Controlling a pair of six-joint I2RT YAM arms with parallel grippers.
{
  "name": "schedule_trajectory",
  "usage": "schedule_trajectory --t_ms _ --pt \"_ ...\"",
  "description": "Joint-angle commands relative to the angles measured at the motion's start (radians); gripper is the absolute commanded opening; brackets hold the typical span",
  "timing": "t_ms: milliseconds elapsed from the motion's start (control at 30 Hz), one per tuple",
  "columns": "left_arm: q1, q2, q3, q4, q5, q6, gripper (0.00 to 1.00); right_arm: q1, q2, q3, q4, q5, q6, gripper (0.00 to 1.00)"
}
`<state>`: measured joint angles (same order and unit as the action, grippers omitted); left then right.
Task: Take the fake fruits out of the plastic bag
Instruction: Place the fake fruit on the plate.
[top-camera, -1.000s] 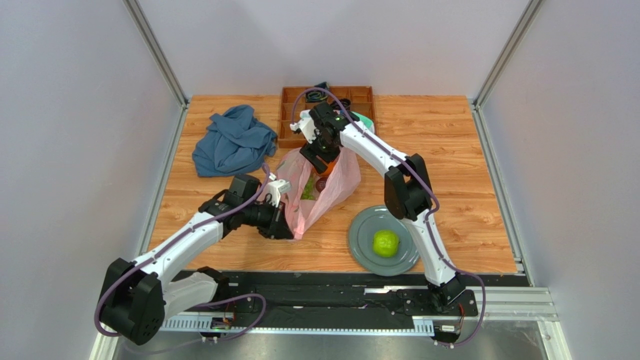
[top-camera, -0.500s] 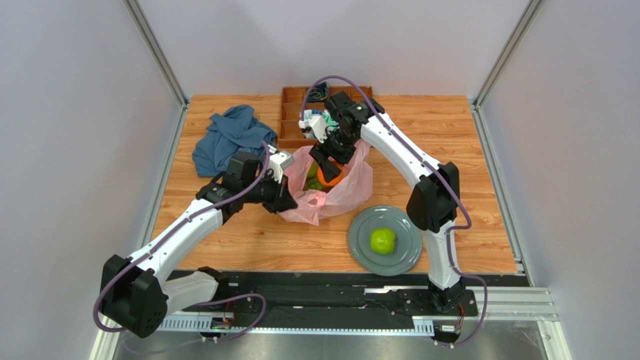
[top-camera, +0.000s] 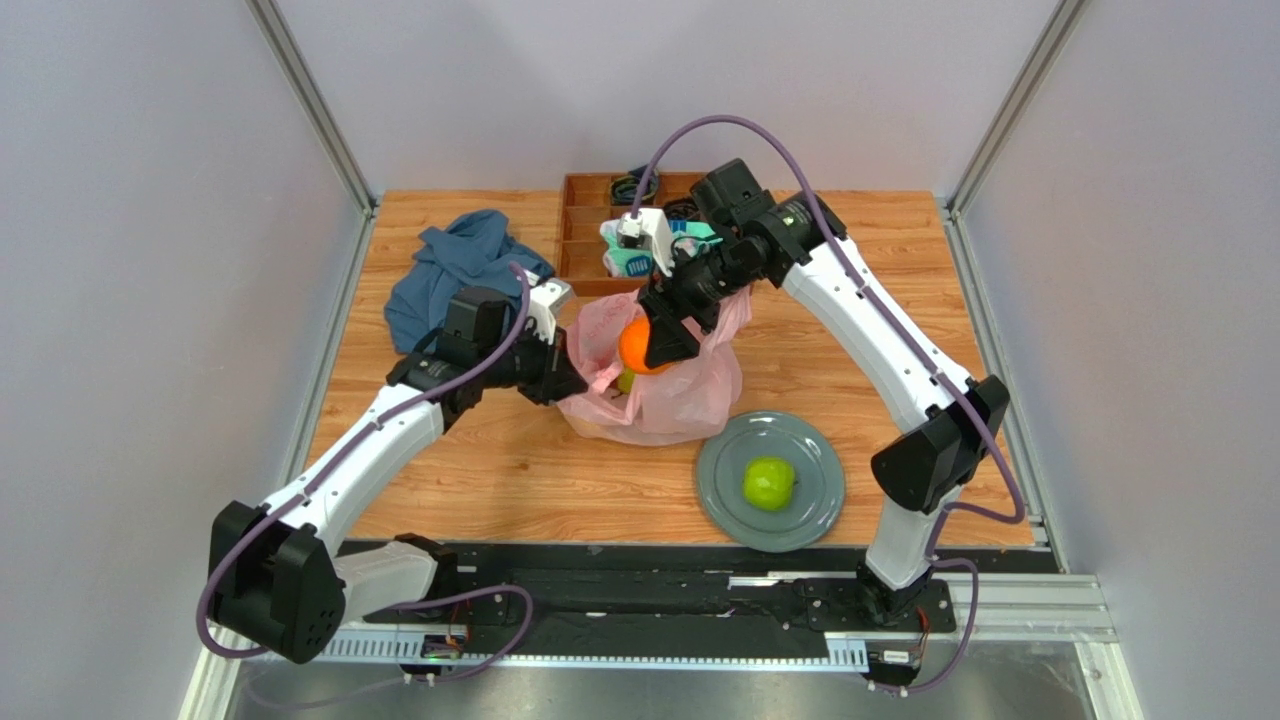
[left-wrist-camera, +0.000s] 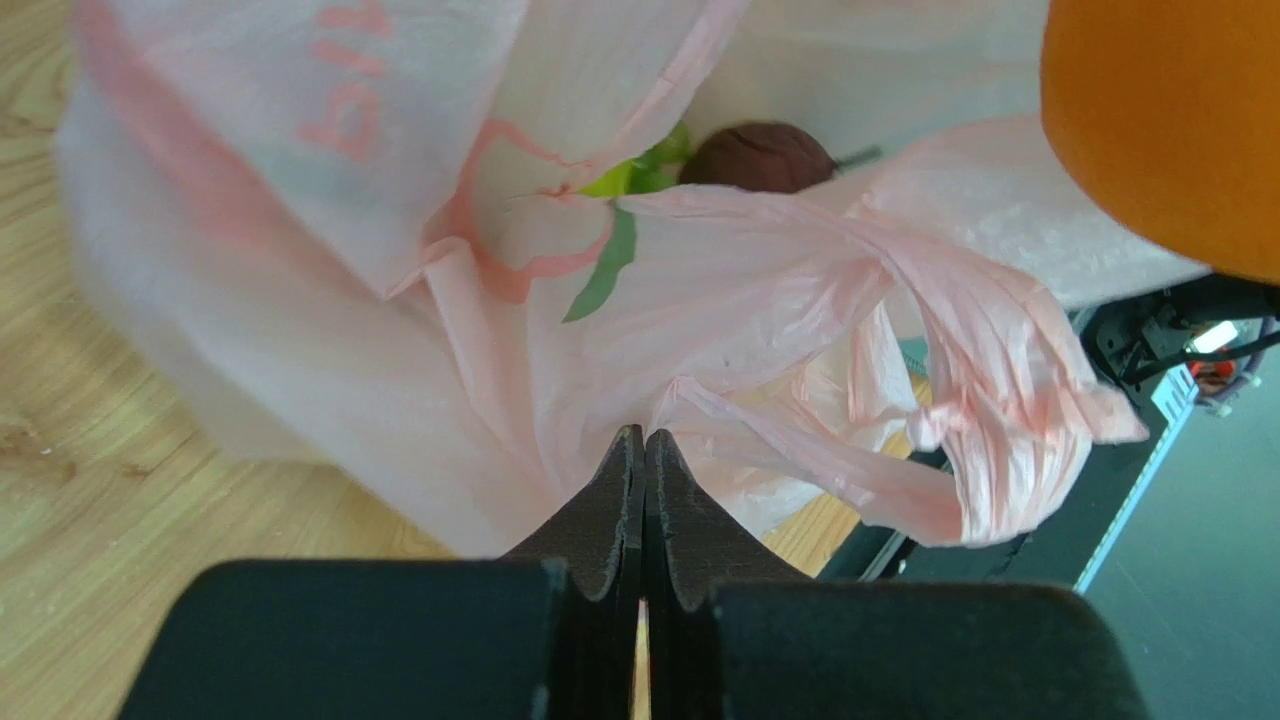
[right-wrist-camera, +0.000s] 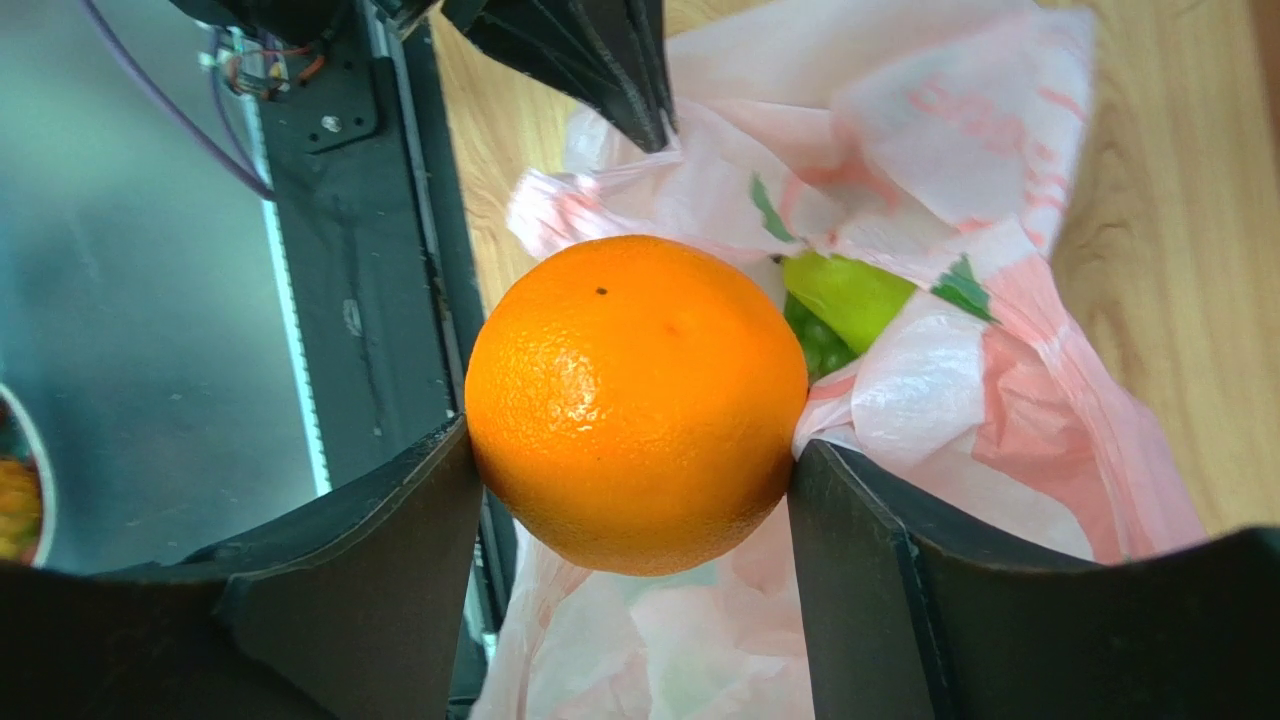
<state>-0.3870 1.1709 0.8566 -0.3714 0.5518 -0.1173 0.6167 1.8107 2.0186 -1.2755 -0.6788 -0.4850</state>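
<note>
The pink plastic bag (top-camera: 669, 393) lies mid-table with its mouth lifted. My right gripper (top-camera: 649, 342) is shut on an orange (top-camera: 637, 345), holding it just above the bag's mouth; in the right wrist view the orange (right-wrist-camera: 636, 402) sits between both fingers of the right gripper (right-wrist-camera: 631, 444). Inside the bag (right-wrist-camera: 962, 375) lies a green fruit (right-wrist-camera: 849, 293). My left gripper (top-camera: 565, 375) is shut on the bag's left edge, and its wrist view shows its jaws (left-wrist-camera: 643, 438) pinching the film (left-wrist-camera: 301, 300), with a dark plum (left-wrist-camera: 759, 155) inside. A green apple (top-camera: 768, 482) rests on the grey plate (top-camera: 721, 458).
A blue cloth (top-camera: 466, 278) is bunched at the back left. A wooden compartment tray (top-camera: 589, 228) stands at the back centre, with teal-and-white socks (top-camera: 688, 231) in it. Grey walls close in both sides, and the arms' black rail (top-camera: 646, 593) runs along the near edge.
My right gripper has risen out of the bag with the orange in it. My left gripper has pulled the bag's edge back and up, and the bag has shifted right.
</note>
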Motion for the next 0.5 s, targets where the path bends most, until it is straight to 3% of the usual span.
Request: schedule_trajectory --t_ms 0,133,233,267,367,433,467 --pt "0.042 -0.040 0.030 -0.003 0.060 0.019 0.00 0.000 0.056 -0.026 0.103 -0.060 0.083 0.57" --pt "0.065 -0.099 0.007 -0.014 0.110 0.031 0.02 -0.018 0.076 0.032 0.163 -0.140 0.172 0.62" --pt "0.108 -0.125 0.062 -0.011 0.225 0.013 0.31 -0.018 0.120 0.081 0.117 -0.186 0.174 0.61" --pt "0.126 -0.128 0.085 -0.020 0.250 -0.005 0.50 -0.018 0.137 0.084 0.117 -0.170 0.172 0.61" --pt "0.135 -0.120 0.163 -0.046 0.322 -0.039 0.78 -0.018 0.156 0.089 0.126 -0.162 0.174 0.61" --pt "0.135 -0.103 0.164 -0.003 0.390 -0.094 0.82 -0.020 0.151 0.086 0.152 -0.172 0.197 0.61" --pt "0.135 -0.091 0.157 0.064 0.402 -0.186 0.94 -0.018 0.150 0.085 0.160 -0.179 0.203 0.61"
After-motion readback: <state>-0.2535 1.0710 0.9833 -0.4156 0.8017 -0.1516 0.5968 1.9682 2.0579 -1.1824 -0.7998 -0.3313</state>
